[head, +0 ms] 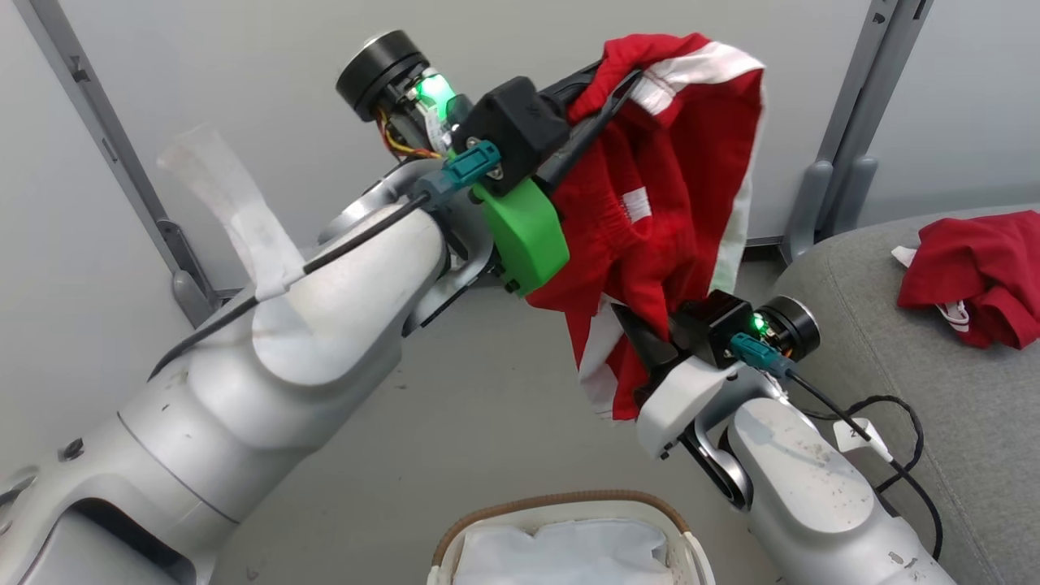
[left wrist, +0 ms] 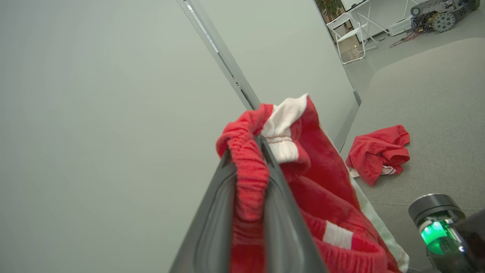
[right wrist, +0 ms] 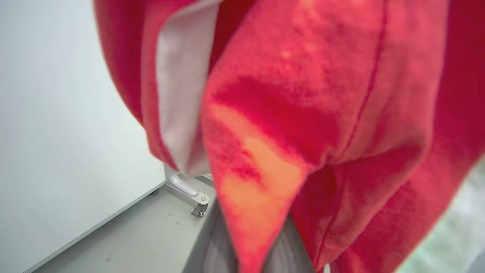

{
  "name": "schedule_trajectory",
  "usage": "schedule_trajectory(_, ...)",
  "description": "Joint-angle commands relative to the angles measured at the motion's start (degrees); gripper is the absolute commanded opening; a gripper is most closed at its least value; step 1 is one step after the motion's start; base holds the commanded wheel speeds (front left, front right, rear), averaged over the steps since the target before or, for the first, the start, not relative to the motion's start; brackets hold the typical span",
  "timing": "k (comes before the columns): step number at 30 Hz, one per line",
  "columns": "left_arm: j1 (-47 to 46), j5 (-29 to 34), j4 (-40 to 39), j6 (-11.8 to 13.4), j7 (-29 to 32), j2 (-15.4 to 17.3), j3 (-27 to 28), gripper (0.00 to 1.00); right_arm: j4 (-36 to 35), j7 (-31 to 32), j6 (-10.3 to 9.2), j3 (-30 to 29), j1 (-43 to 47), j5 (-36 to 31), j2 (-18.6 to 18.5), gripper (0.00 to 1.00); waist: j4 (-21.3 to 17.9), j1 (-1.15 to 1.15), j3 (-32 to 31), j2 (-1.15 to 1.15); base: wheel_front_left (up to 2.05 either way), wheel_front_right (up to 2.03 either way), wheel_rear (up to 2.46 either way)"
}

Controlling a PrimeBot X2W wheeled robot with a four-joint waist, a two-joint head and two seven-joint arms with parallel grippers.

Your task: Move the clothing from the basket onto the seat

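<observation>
My left claw [left wrist: 246, 151] clamps the limp, light bright red fabric garment [head: 666, 203] at its waistband; right claw [head: 642, 333] seemingly closed on its hem.

Basket [head: 561, 497] cut by bottom edge; right hand [head: 642, 337] buried in clothing [head: 650, 162].

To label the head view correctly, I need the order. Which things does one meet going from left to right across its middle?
In order: left arm's pale forearm → green wrist piece → hanging red garment → right wrist's black cylinder → second red garment, lying on the grey seat.
</observation>
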Motion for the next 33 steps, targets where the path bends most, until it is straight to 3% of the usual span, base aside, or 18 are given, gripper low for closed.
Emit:
schedule_trajectory(1, 1.5, -0.7, 0.5, 0.4, -0.4, 0.5, 0.4, 0.0, -0.6, 0.0, -0.07, -0.6, 1.0, -0.4, -0.2, 0.0, -0.5, 0.0, 0.3, 0.0, 0.0, 0.0, 0.0)
schedule_trajectory(3, 2.8, -1.5, 1.4, 0.8, -1.0, 1.0, 0.7, 0.0, -1.4, 0.0, -0.06, -1.3, 1.2, -0.6, -0.2, 0.0, -0.9, 0.0, 0.6, 0.0, 0.0, 0.0, 0.0)
schedule_trajectory(6, 5.4, -3.0, 2.9, 1.1, -2.0, 1.3, 1.1, 0.56, -2.7, 0.0, -0.06, -2.3, 1.9, -0.9, -0.2, 0.0, -1.5, 0.0, 0.9, 0.0, 0.0, 0.0, 0.0)
schedule_trajectory(7, 6.4, -3.2, 3.4, 1.4, -2.5, 1.5, 1.1, 0.89, -3.2, 0.0, -0.06, -2.8, 2.1, -1.0, -0.2, 0.0, -1.7, 0.0, 1.0, 0.0, 0.0, 0.0, 0.0)
schedule_trajectory(8, 7.5, -3.7, 3.9, 1.6, -3.1, 1.6, 1.3, 1.0, -3.8, 0.0, -0.06, -3.3, 2.1, -1.2, -0.2, 0.0, -1.9, 0.0, 1.1, 0.0, 0.0, 0.0, 0.0)
schedule_trajectory(20, 22.6, -6.7, 6.9, 5.2, -8.5, -0.4, 5.0, 1.0, -7.7, 0.0, -0.06, -9.9, 4.2, -3.5, -0.2, 0.0, -2.5, 0.0, 2.4, 0.0, 0.0, 0.0, 0.0)
schedule_trajectory(33, 37.4, -1.3, 2.5, 3.4, -8.5, -4.0, 13.7, 1.0, -8.1, 0.0, -0.06, -15.6, 6.7, -5.7, -0.2, 0.0, -2.8, 0.0, 3.2, 0.0, 0.0, 0.0, 0.0)
